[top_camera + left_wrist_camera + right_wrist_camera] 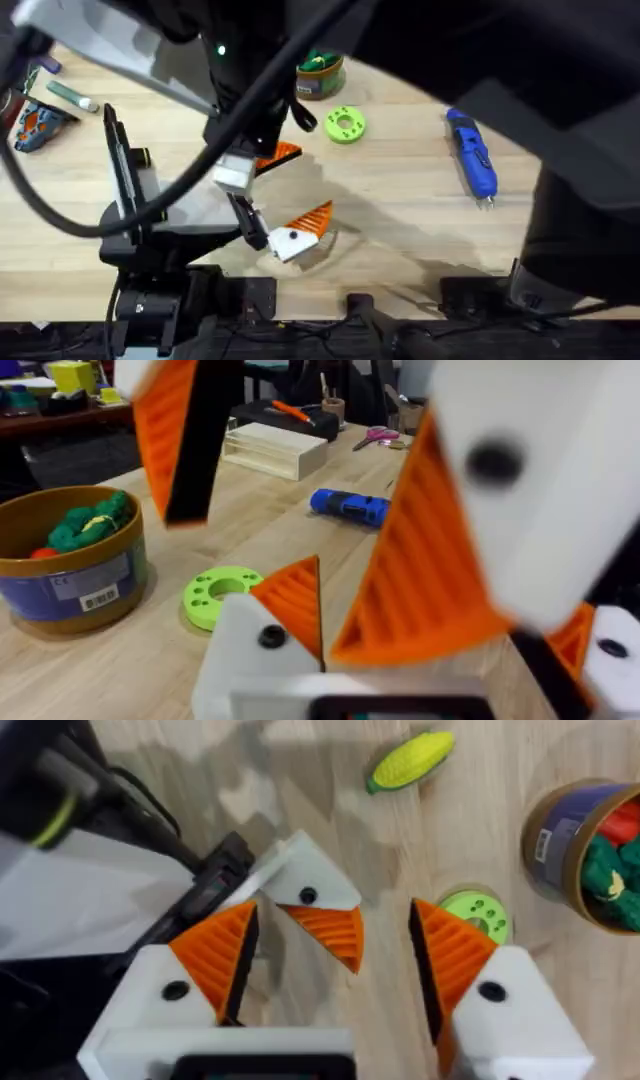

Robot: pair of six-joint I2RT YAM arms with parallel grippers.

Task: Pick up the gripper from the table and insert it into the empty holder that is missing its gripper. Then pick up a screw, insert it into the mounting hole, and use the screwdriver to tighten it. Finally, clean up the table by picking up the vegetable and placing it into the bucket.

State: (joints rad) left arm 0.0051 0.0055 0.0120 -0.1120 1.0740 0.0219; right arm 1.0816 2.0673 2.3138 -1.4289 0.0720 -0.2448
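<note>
**A:** Item one, the left gripper point(312, 180)?

**B:** Fingers spread apart, nothing between them, low over the middle of the table toward the near edge. One white triangular holder point(285, 243) carries the orange ribbed gripper point(312, 218) against its face. Whether the piece is fully seated, I cannot tell.

**A:** The right gripper point(333, 910)?

**B:** Jaws wide, clamped on nothing. In its wrist view that holder and orange gripper lie between its two orange pads point(215, 955), closer to one of them, with no clear contact.

**A:** The screwdriver point(472, 152)?

**B:** Blue, lying flat on the right half of the table, metal tip toward the near edge, well apart from both claws.

**A:** The bucket point(320, 75)?

**B:** Ochre tub with a dark band, at the far edge near the middle, with green and red toy pieces inside.

**A:** The vegetable point(410, 760)?

**B:** A yellow toy corn cob with a green end, lying on bare wood outside the bucket and apart from it. Which table edge it is nearest, I cannot tell.

**A:** Sundries?

**B:** One green ring-shaped disc point(345, 125), flat on the table just beside the bucket on its near side.
</note>
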